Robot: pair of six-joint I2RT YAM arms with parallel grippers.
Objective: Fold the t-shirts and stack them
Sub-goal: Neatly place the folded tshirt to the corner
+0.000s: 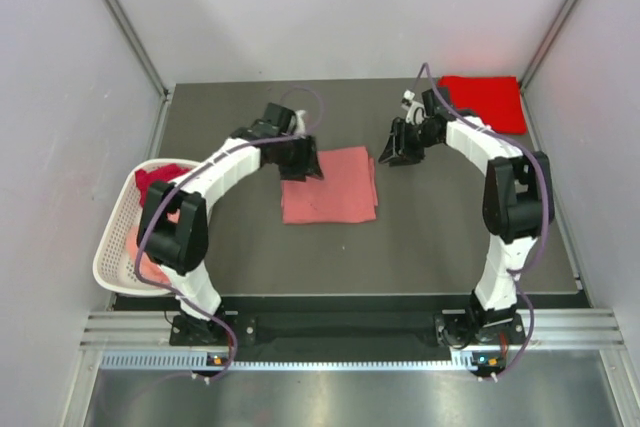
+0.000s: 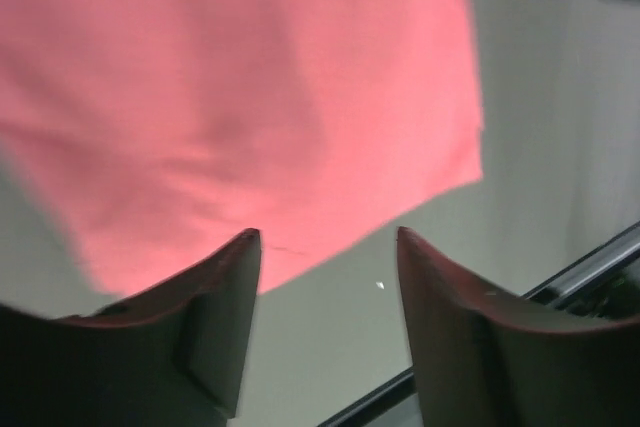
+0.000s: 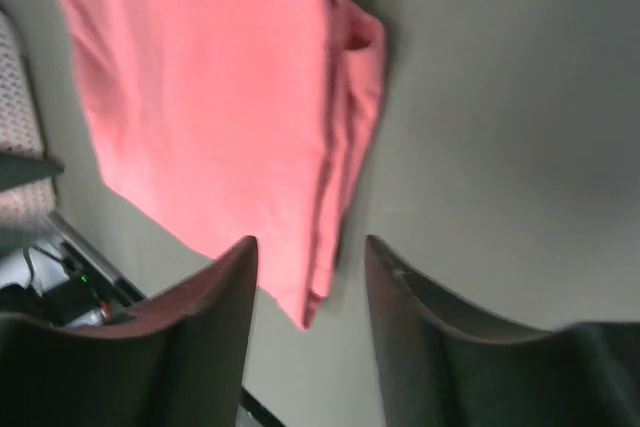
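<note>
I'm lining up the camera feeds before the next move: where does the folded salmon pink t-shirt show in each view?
Top external: the salmon pink t-shirt lies folded in the middle of the table.
Left wrist: the t-shirt fills the upper left and centre.
Right wrist: the t-shirt sits upper left, its layered edge on its right side.
Shared landmark: the grey table top around the shirt.

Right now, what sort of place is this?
Probably a robot test booth: left arm and right arm bolted at a dark table between plain panels, a folded salmon t-shirt and a white basket.
</note>
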